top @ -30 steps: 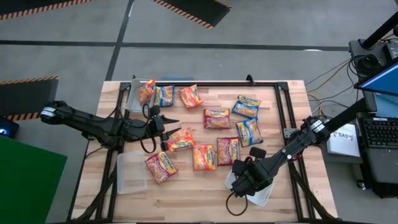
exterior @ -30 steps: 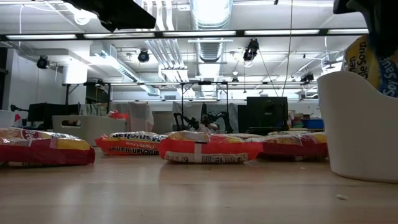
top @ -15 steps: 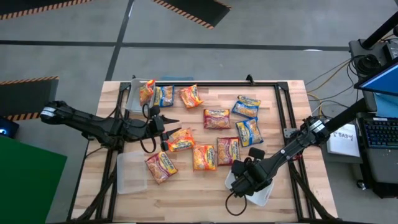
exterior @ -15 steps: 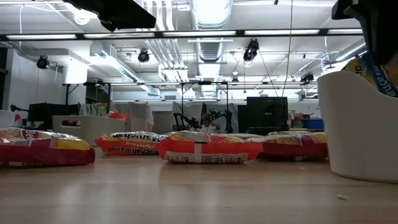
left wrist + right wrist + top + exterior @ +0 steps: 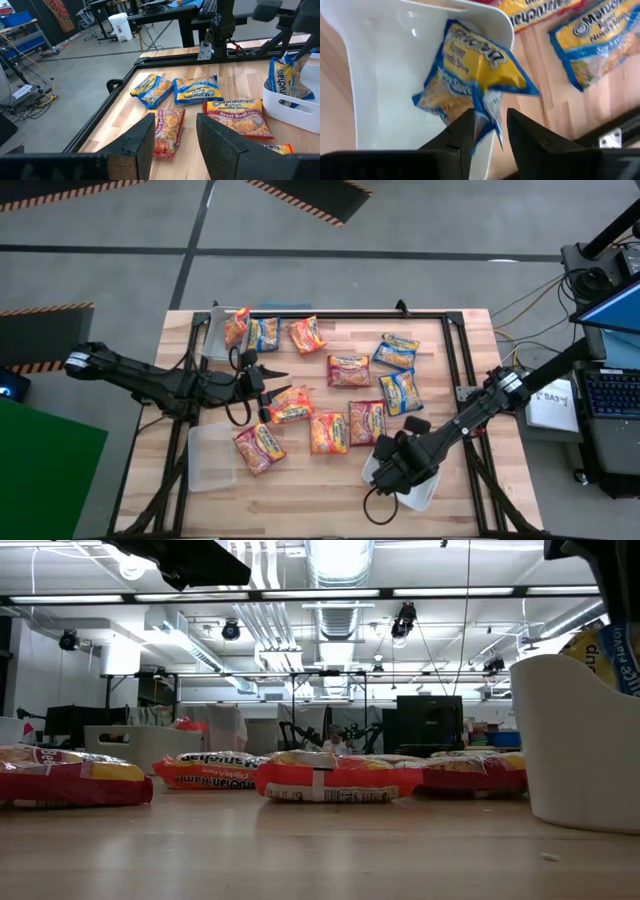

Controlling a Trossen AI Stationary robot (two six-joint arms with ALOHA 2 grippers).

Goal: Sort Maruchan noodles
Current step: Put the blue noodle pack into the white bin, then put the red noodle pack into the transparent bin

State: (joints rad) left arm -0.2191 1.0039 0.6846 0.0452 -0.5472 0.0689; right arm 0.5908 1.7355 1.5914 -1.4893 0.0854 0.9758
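Several Maruchan noodles packets, orange, red and blue, lie flat on the wooden table [image 5: 430, 330]. A blue packet [image 5: 475, 75] stands tilted in the white tub [image 5: 385, 85] at the near right, leaning on its wall; its top shows over the rim in the low view [image 5: 605, 650]. My right gripper [image 5: 490, 114] points down over this tub, open, its fingers on either side of the packet's upper seam. My left gripper [image 5: 283, 380] hangs open above an orange packet [image 5: 291, 405] at mid-left, nothing between its fingers [image 5: 176, 120]. My right gripper's fingers [image 5: 465, 130] come from above at the blue packet's crimped upper seam [image 5: 485, 107]. Whether either finger touches the seam I cannot tell. The packet's lower end is down inside the white tub.
A tub [image 5: 222, 332] at the far left holds an orange packet [image 5: 236, 327]. A clear tub [image 5: 212, 457] stands at the near left. A black frame rail [image 5: 450, 360] runs along the table's right side. Bare wood lies along the near edge.
The blue packet has sunk lower into the white tub and tipped over a little, so that less of it shows above the rim in the low view. The left arm has kept still.
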